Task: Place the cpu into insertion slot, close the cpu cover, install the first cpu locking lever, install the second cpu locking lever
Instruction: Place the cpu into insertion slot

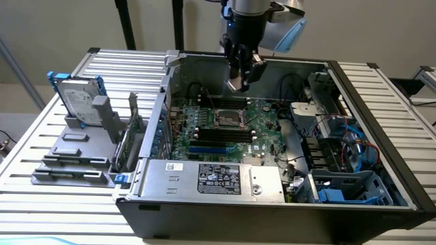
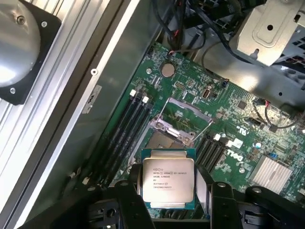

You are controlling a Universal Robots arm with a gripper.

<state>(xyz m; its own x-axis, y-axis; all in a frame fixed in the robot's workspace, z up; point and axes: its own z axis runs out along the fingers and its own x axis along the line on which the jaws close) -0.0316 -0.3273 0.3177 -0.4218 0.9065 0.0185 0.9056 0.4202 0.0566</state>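
Pincer point(image 1: 240, 76) clamps the cpu point(image 2: 168, 183) by its edges, high above the open insertion slot point(image 2: 164, 141) inside the computer case point(image 1: 204, 217). This looks like the placing step, and it likely demands square alignment and a gentle descent.

cpu point(image 2: 168, 183): pale silver face w/ dark print, green edge; insertion slot point(image 1: 230, 118): silver frame, dark centre; circuit board point(image 1: 262, 115) green w/ blk memory slots point(image 1: 218, 134); case point(image 1: 272, 220) blk. Exterior view: at 9 o'clock from case, hard drive point(image 1: 73, 98) silver w/ blue brackets point(image 1: 54, 77); at 3 o'clock inside it, blue & red cables point(image 1: 352, 136)
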